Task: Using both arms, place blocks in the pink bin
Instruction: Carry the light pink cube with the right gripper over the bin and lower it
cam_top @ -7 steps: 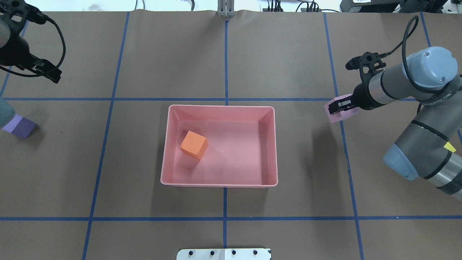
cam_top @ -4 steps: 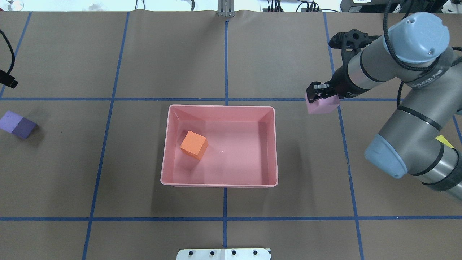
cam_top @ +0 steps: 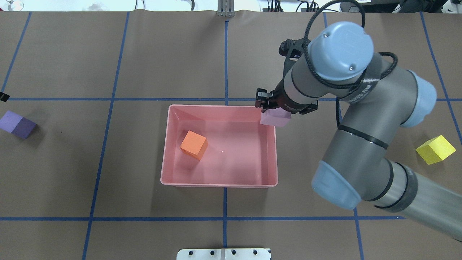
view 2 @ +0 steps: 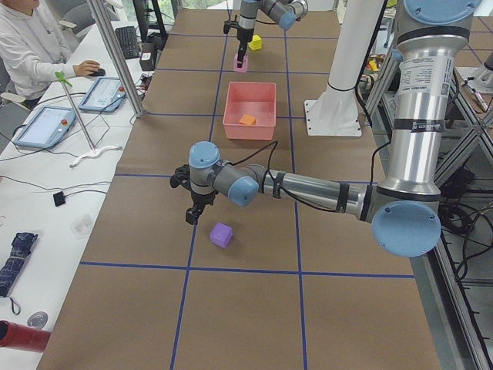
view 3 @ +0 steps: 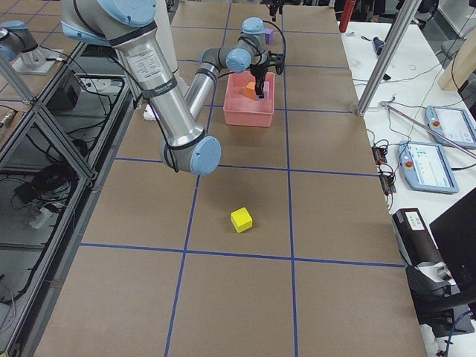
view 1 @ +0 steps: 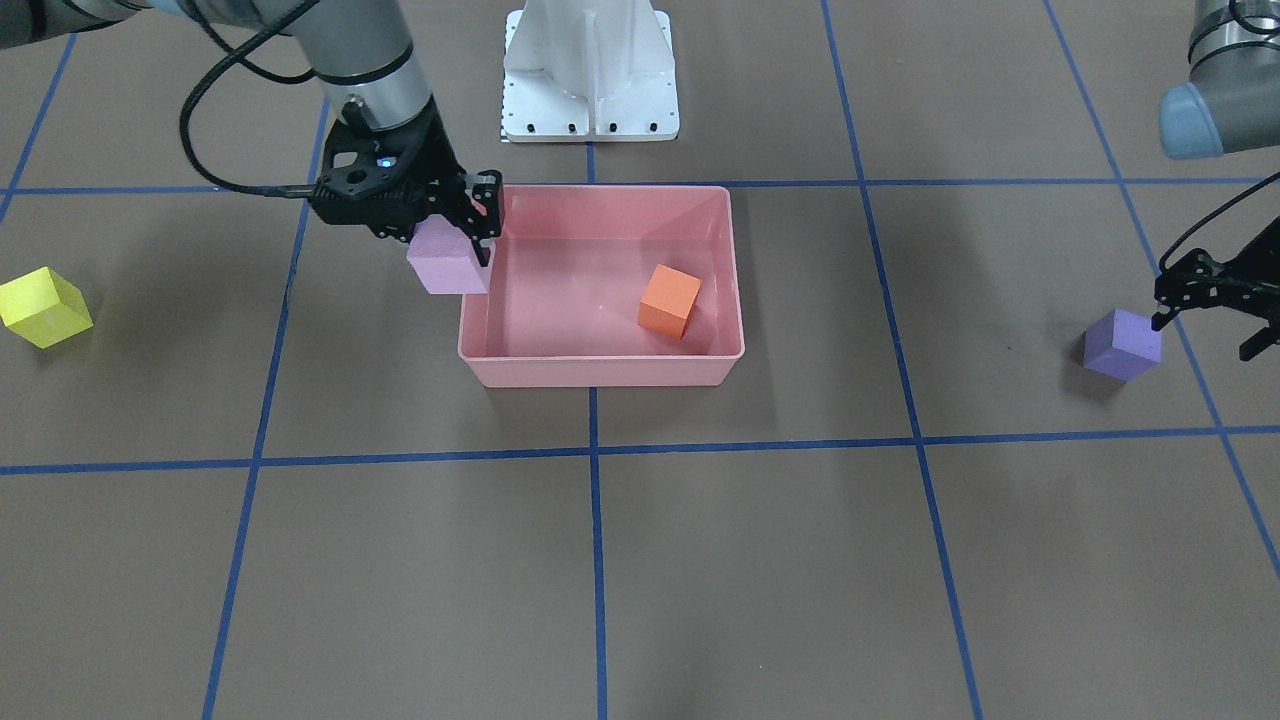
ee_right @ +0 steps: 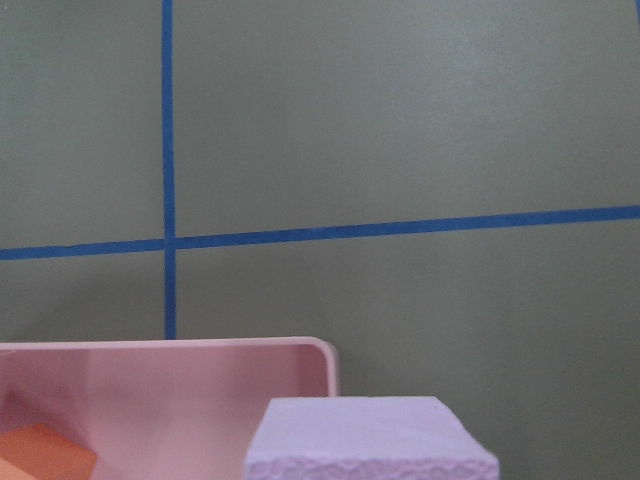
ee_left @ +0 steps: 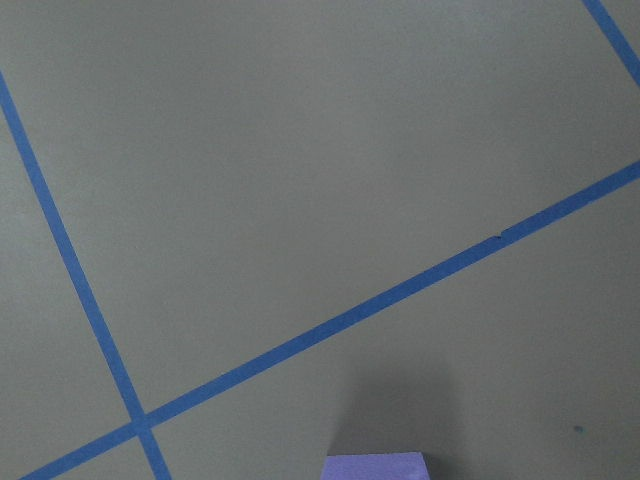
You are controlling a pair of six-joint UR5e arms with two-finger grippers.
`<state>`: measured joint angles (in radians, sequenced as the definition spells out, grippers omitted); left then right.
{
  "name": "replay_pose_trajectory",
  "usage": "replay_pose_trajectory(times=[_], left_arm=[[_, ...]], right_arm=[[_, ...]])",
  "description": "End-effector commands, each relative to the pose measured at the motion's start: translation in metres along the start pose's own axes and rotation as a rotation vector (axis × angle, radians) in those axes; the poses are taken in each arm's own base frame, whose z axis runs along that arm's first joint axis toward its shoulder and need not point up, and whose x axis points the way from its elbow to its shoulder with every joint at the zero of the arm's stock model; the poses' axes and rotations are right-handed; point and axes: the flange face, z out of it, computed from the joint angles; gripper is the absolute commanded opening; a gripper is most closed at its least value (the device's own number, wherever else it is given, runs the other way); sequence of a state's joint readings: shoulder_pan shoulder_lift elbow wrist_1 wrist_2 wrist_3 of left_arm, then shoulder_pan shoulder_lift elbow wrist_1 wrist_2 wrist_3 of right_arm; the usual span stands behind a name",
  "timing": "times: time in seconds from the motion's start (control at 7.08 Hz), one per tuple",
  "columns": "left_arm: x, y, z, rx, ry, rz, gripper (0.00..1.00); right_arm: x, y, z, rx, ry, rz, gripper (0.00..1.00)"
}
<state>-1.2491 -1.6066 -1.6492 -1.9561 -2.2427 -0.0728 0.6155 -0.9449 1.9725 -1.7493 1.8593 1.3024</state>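
From the robot's side of the table, the right gripper (view 1: 448, 240) is clamped on the lilac cube (cam_top: 275, 118), one black finger on each of two opposite faces, and holds it up in the air at the far right corner of the pink bin (cam_top: 220, 106). The cube straddles the right-hand rim there, part of it over the inside of the bin and part over the table outside; the right wrist camera looks past its top face at the rim and the bin floor. The orange cube (cam_top: 194, 144) sits on the bin floor in the left half, turned at an angle to the walls and touching none of them. The purple cube (view 1: 1122, 344) rests on the brown paper-covered table (cam_top: 144, 54) well away to the left of the bin. The left gripper (view 1: 1205, 335) hangs just beside it on the outer side, its fingers spread apart with nothing between them and clear of the cube. The yellow cube (cam_top: 435, 149) lies on the table well off to the right of the bin, a little nearer the robot than the lilac one, with neither gripper close to it. Blue tape lines (cam_top: 225, 57) mark the table into a grid, and the bin sits across the centre line.
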Motion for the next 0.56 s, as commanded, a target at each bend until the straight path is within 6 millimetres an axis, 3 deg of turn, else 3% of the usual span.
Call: replay_pose_trajectory(times=[0.0, 0.14, 0.28, 0.42], left_arm=[[-0.002, 0.012, 0.004, 0.006, 0.014, 0.001, 1.0], [-0.002, 0.011, 0.003, 0.007, 0.016, 0.0, 1.0], [-0.002, 0.012, 0.005, 0.004, 0.015, 0.0, 1.0], [-0.006, 0.014, 0.011, 0.015, 0.017, 0.01, 1.0]], right_arm=[[-0.06, 0.043, 0.032, 0.021, 0.045, 0.082, 0.13], [-0.084, 0.062, 0.054, 0.054, 0.073, 0.104, 0.48], [-0.087, 0.073, 0.061, 0.099, 0.082, 0.085, 0.99], [-0.084, 0.074, 0.059, 0.098, 0.079, 0.069, 1.0]])
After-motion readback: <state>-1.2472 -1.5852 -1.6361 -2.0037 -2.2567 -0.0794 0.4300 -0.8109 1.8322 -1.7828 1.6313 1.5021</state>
